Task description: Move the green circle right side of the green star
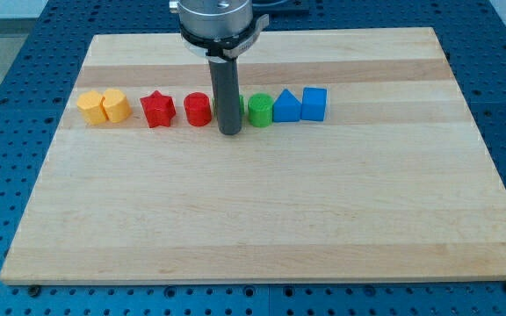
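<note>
The green circle (260, 110) stands in a row of blocks across the upper part of the wooden board (262, 211). A sliver of green (240, 106) shows just to its left, behind my rod; this is the green star, mostly hidden. My tip (228, 132) rests on the board just below and in front of the hidden star, to the left of the green circle and to the right of the red cylinder (198, 109).
In the same row, from the view's left: two yellow blocks (92, 107) (115, 105) touching, a red star (157, 109), the red cylinder, then right of the green circle a blue triangle (286, 106) and a blue cube (314, 103).
</note>
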You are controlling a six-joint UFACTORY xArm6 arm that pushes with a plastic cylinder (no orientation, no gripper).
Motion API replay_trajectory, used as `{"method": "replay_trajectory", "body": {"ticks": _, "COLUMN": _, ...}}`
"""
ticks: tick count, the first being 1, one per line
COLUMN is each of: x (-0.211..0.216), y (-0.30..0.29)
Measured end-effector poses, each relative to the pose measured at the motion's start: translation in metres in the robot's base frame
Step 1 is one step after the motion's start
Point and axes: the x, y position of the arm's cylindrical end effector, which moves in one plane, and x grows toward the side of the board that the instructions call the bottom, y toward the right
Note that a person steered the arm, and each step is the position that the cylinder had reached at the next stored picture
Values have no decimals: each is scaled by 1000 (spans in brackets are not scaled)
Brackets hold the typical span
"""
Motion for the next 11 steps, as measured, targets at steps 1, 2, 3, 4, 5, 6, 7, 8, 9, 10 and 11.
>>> {"method": "replay_trajectory", "body": {"ticks": 1, "x": 0, "y": 0}}
{"method": "replay_trajectory", "body": {"ticks": 2, "x": 5, "y": 15}}
{"method": "replay_trajectory", "body": {"ticks": 3, "x": 6, "y": 37}}
{"method": "replay_trajectory", "body": {"ticks": 4, "x": 3, "y": 38}}
{"method": "replay_trajectory", "body": {"ticks": 5, "x": -5, "y": 38}}
{"method": "replay_trajectory", "body": {"ticks": 6, "x": -8, "y": 38}}
{"method": "replay_trajectory", "body": {"ticks": 7, "x": 2, "y": 40}}
{"method": "replay_trajectory", "body": {"ticks": 8, "x": 21, "y": 67}}
{"method": "replay_trajectory", "body": {"ticks": 9, "x": 23, "y": 75}}
{"method": "replay_trajectory", "body": {"ticks": 10, "x": 13, "y": 60}}
{"method": "replay_trajectory", "body": {"ticks": 11, "x": 4, "y": 33}}
